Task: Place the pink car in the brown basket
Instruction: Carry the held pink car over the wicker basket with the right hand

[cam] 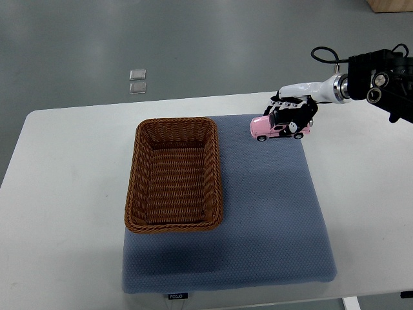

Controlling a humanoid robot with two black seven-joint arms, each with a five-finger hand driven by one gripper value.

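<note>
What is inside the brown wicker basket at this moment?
Nothing: the brown wicker basket shows only its woven bottom. The pink toy car is outside, in the right hand. Nothing covers the inside.

White table [71, 194] on grey floor [193, 45]

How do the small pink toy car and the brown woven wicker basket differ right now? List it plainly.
The pink toy car is small, glossy and smooth; the brown wicker basket is far larger, woven and rectangular.
The car is held above the far right corner of the blue mat with the right hand closed around it; the basket stands free on the mat's left side, untouched.
The basket is empty; the car is outside it.
Both are over the mat.
</note>
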